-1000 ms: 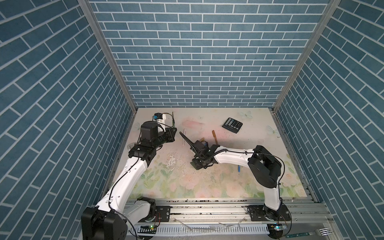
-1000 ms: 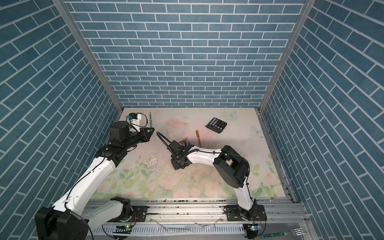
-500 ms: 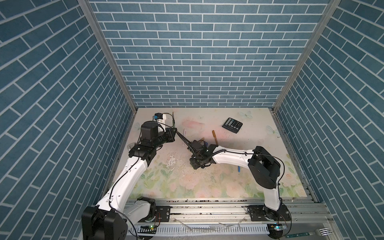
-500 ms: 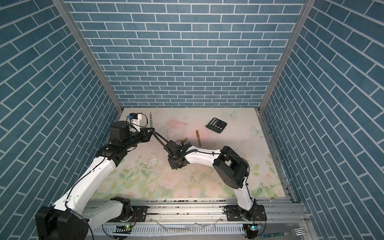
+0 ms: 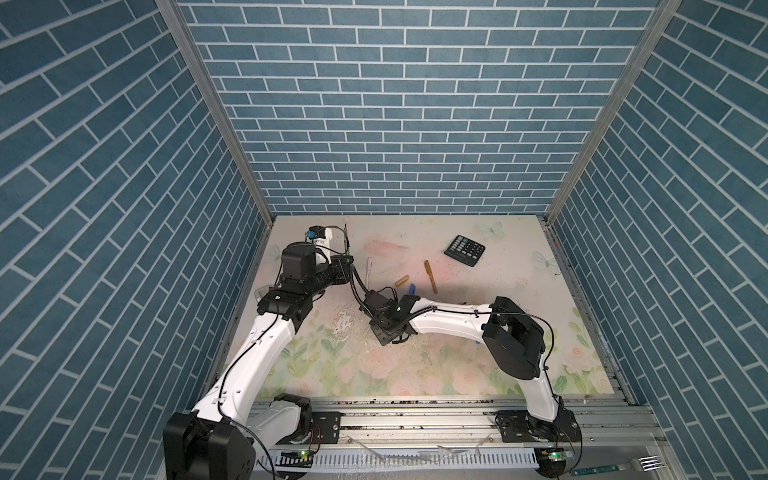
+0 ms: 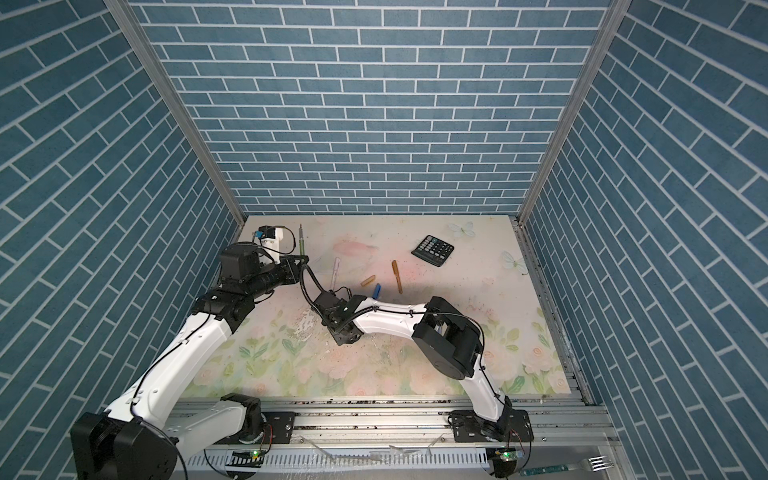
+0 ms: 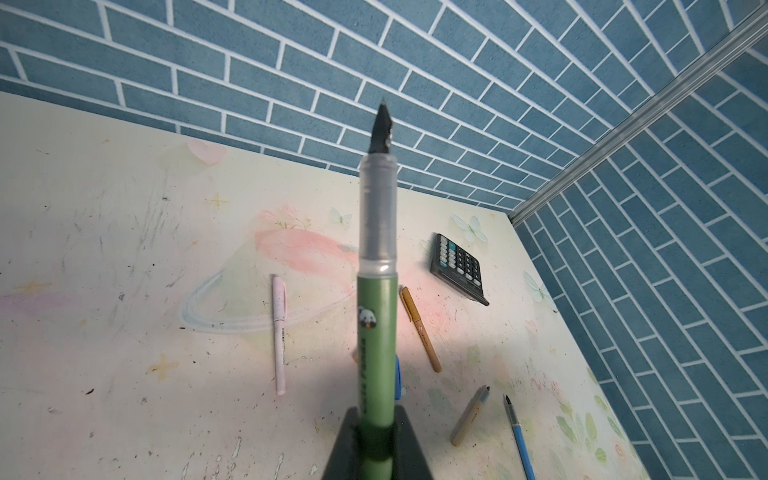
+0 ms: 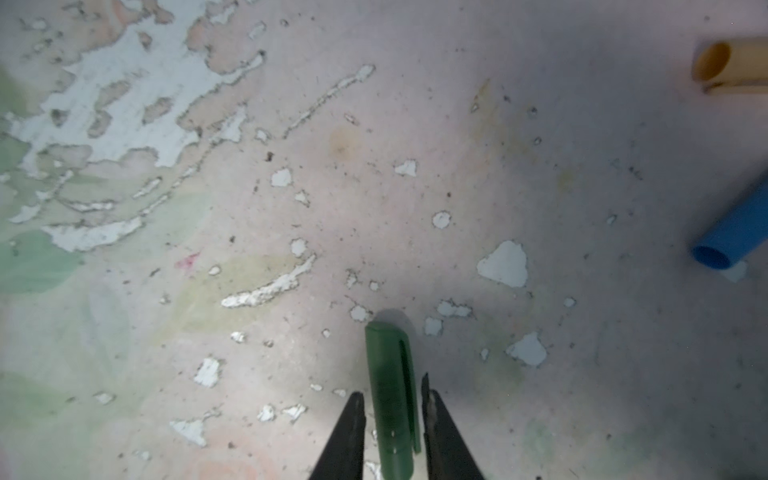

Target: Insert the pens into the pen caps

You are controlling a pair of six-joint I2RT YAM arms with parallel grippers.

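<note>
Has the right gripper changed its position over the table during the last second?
Yes. In a top view the right gripper has shifted to the left, farther from the calculator, which lies where it was.

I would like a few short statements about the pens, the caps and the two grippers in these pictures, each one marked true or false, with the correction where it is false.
1. The left gripper is shut on the green pen. True.
2. The green pen's nib is covered by its cap. False: the nib is bare, and the green cap lies on the table between the open jaws of the right gripper.
3. The calculator lies toward the back of the table, right of the middle. True.
4. The blue cap stands upright. False: it lies on its side.
</note>
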